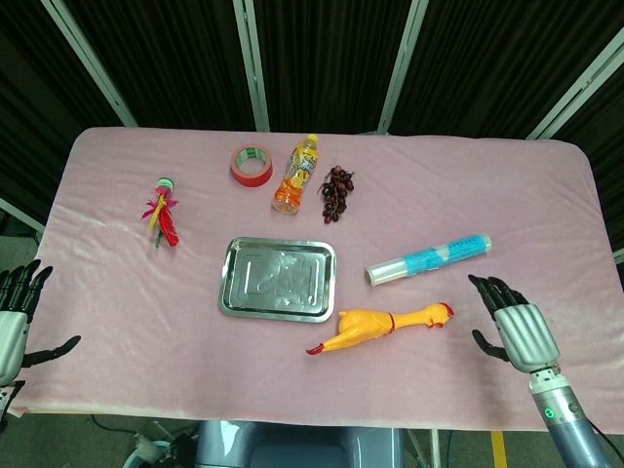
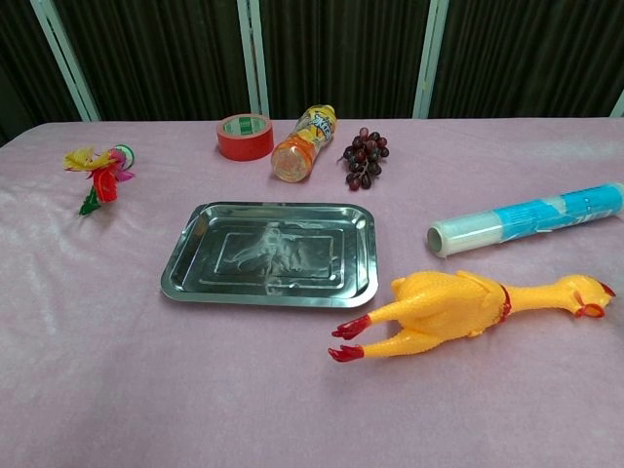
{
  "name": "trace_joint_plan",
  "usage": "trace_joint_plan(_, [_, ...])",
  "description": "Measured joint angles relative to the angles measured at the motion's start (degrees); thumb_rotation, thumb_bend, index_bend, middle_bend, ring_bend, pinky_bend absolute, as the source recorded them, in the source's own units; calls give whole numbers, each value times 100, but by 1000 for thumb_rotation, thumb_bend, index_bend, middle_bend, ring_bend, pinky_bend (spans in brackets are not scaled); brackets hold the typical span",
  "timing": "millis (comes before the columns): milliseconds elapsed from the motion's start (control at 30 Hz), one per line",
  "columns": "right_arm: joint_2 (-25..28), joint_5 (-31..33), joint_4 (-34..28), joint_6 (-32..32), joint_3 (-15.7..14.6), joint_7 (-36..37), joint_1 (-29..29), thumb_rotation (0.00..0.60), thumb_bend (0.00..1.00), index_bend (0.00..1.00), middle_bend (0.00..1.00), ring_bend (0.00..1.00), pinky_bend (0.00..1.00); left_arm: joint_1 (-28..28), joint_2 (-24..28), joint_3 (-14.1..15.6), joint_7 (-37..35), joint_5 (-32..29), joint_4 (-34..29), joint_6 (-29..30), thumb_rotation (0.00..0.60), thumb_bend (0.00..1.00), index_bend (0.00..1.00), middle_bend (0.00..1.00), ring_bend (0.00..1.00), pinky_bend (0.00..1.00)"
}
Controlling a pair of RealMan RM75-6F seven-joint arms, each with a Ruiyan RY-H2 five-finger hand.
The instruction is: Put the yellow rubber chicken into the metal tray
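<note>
Both hands hold nothing, fingers spread: the right hand [image 1: 514,325] hovers over the table's near right part, just right of the chicken's head, and the left hand [image 1: 14,317] hangs off the left edge. On its side, the chicken [image 1: 378,325] lies just beside the tray [image 1: 278,279], outside its near right corner.
</note>
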Motion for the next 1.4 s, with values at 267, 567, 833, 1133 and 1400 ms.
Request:
trace_joint_plan(267, [-287,-105,296,-1004,-63,44,613,600,351,175,149,137,293,-56,38,-28,7,-102,-35,-142,600,0,0,0,0,0])
trace_joint_plan(567, [-764,-185,669,-1651,-131,62,1082,600,350,205,156,137,293,-102,59,-34,-134,-233,44,-308,600,0,0,0,0,0])
trace_joint_plan(833, [-1002,-239,724,-1808,-144,-66,1278,600,351,248,183,159,293,-115,45,-22,-304,-282,168,-389,600,0,0,0,0,0])
trace_joint_plan(1133, [-1182,-126,697,-1970,-103,-231,1466,600,351,297,229,215,303,-143,9,6,-536,-299,343,-492,600,0,0,0,0,0])
trace_joint_plan(1400, [-1378,5,919,-2134,-54,-246,1647,600,474,375,319,302,401,-142,-15,18,-613,-340,425,-526,600,0,0,0,0,0])
